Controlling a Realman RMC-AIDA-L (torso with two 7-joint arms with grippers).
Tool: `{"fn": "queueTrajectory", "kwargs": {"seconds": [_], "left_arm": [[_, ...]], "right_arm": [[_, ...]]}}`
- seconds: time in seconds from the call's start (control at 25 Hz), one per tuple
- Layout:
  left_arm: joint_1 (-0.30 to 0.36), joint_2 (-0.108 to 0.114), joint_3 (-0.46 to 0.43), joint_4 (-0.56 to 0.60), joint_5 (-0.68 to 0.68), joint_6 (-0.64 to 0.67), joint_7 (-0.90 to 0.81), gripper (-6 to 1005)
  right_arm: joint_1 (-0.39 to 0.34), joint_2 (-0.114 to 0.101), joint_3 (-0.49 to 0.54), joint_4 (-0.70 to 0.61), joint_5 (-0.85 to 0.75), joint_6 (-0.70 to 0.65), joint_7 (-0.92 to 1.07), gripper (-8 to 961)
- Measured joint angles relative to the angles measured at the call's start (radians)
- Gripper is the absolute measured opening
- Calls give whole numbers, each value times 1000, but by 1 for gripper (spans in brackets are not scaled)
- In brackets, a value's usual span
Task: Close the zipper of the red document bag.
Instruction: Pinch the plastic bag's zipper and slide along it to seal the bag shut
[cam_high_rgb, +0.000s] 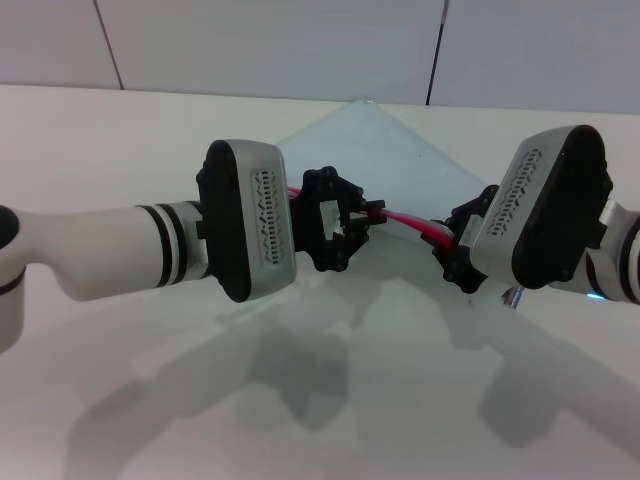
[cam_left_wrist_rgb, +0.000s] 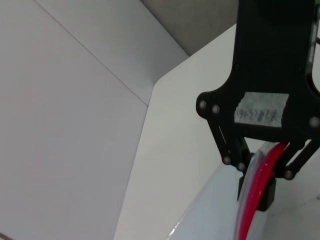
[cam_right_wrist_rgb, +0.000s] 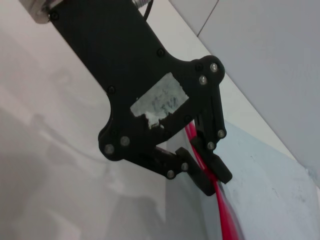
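Note:
The red document bag (cam_high_rgb: 385, 150) is a pale translucent pouch lying ahead of me, one corner pointing toward the far wall. Its zipper (cam_high_rgb: 410, 226) is a thin red strip along the near edge, stretched between my two grippers. My left gripper (cam_high_rgb: 352, 228) is shut on the strip's left part, and the left wrist view shows the red zipper (cam_left_wrist_rgb: 248, 215) pinched in that gripper (cam_left_wrist_rgb: 257, 192). My right gripper (cam_high_rgb: 452, 252) is shut on the strip's right end, with the zipper (cam_right_wrist_rgb: 226, 216) running out of this gripper (cam_right_wrist_rgb: 211, 175) in the right wrist view. I cannot make out the slider.
The white table (cam_high_rgb: 100, 140) spreads all around the bag. A grey panelled wall (cam_high_rgb: 270, 40) rises behind the table's far edge. Both forearms hang over the near half and cast shadows there.

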Motion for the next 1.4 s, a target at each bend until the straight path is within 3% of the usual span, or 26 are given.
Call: {"fn": "queueTrajectory", "kwargs": {"seconds": [1.4], "left_arm": [[19,-2,3,-3,-1,51,4,87]], "right_arm": [[0,0,4,7,1,4,0,80]]}}
